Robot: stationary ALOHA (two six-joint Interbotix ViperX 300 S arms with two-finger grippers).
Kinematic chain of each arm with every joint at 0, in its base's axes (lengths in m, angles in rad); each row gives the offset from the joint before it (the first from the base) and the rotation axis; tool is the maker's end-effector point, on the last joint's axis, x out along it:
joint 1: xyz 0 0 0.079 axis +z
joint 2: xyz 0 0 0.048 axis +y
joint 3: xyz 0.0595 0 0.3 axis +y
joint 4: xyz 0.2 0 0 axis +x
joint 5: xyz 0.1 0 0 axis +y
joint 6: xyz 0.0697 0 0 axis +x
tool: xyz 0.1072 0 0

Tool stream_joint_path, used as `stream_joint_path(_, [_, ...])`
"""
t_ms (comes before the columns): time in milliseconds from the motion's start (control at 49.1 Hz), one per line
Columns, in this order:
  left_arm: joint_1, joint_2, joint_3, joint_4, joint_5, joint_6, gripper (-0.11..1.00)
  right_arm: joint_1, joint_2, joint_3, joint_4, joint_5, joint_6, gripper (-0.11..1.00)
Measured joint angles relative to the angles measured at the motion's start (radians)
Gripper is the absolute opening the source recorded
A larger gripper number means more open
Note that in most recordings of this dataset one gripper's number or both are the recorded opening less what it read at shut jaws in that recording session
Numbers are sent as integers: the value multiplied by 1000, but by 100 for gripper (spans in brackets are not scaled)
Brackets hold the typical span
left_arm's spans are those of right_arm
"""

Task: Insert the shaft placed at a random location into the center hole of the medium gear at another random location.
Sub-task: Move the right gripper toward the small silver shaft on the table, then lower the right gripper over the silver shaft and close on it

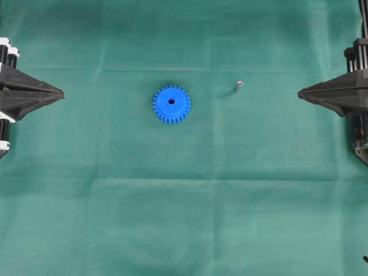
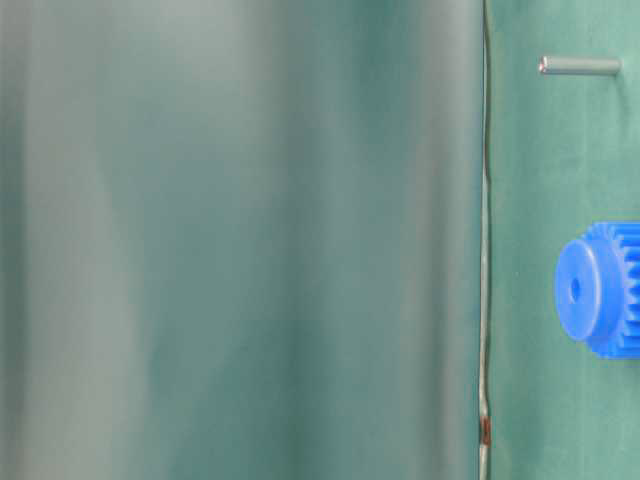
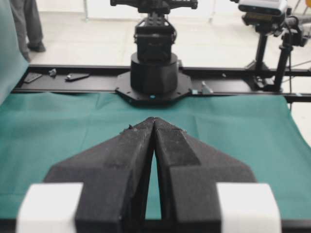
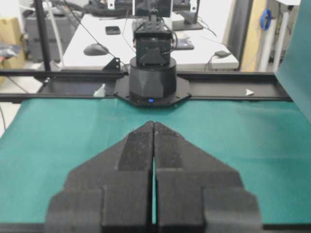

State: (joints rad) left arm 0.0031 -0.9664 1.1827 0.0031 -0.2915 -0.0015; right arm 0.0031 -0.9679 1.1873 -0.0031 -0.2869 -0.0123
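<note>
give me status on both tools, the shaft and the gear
Left tool and right tool shut, empty, at table edges. Shaft stands apart from medium gear. Center hole unobstructed.

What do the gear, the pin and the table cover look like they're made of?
Gear: likely plastic, going by the uniform saturated blue and matte, softly moulded teeth. Pin: probably metal, silver-grey with a slight sheen along its length in the table-level view. Table cover: apparently woven cloth, matte green, with fold creases crossing it.
</note>
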Motion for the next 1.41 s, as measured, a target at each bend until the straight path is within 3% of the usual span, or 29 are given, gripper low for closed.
stream_joint_path(285, [-25, 5, -6, 8, 2, -8, 0, -35, 18, -21, 2, 3, -2, 1])
stream_joint_path(652, [-25, 6, -5, 8, 5, -9, 0, -181, 150, -23, 3, -5, -2, 1])
stream_joint_path(753, [-26, 6, -5, 8, 6, -9, 0, -199, 221, -23, 8, -31, 0, 15])
stream_joint_path(957, [-25, 5, -5, 8, 6, -9, 0, -218, 387, -29, 14, -66, -2, 73])
stream_joint_path(1018, [-26, 5, -5, 9, 6, -9, 0, -224, 431, -31, 14, -84, -2, 85])
stream_joint_path(1120, [-26, 6, -5, 8, 6, -9, 0, -238, 522, -31, 17, -124, -2, 79])
stream_joint_path(1405, [-26, 6, -5, 8, 9, -9, 0, -264, 730, -32, 43, -244, -2, 80])
